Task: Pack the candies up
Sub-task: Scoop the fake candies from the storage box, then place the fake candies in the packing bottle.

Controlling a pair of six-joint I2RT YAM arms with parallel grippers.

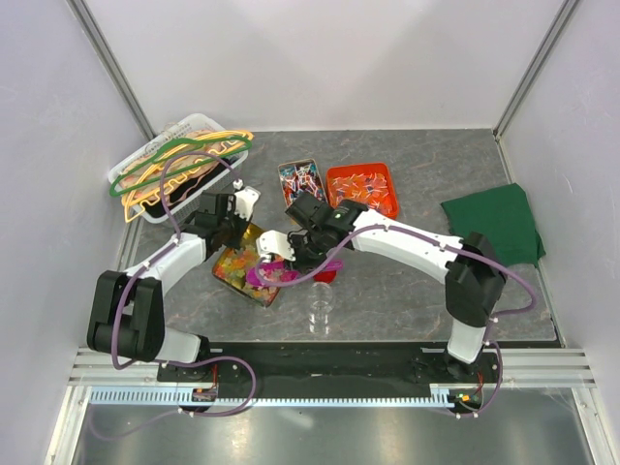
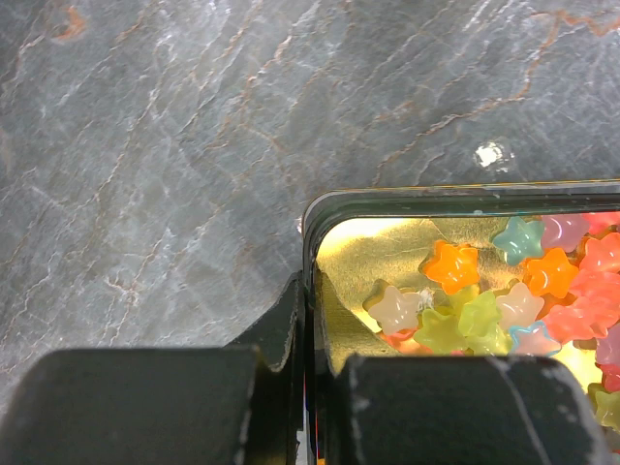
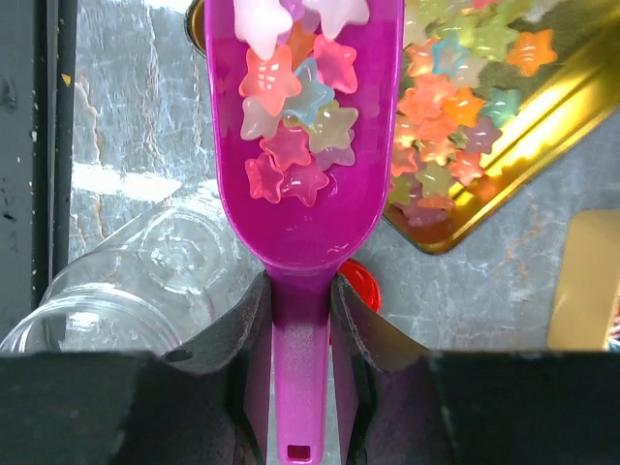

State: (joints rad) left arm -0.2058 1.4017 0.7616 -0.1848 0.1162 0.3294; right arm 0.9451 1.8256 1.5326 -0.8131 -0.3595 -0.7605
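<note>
The candies are small pastel star-shaped sweets (image 2: 455,266) heaped in a gold tin tray (image 2: 436,194). My left gripper (image 2: 312,302) is shut on the tray's back left wall, one finger outside and one inside. My right gripper (image 3: 300,295) is shut on the handle of a purple scoop (image 3: 310,184). The scoop holds a load of candies (image 3: 291,116) and hangs over the right part of the gold tray (image 3: 513,165). From above, the scoop (image 1: 266,274) sits at the tray's (image 1: 232,276) right edge, with a clear jar (image 1: 320,310) nearer the arms' bases.
A round red lid (image 3: 360,286) lies under the scoop handle. Behind stand a tin of twist-wrapped sweets (image 1: 302,179) and an orange tray (image 1: 363,186) of wrapped pieces. A green cloth (image 1: 494,223) lies at the right, a white basket of hangers (image 1: 179,165) at the back left.
</note>
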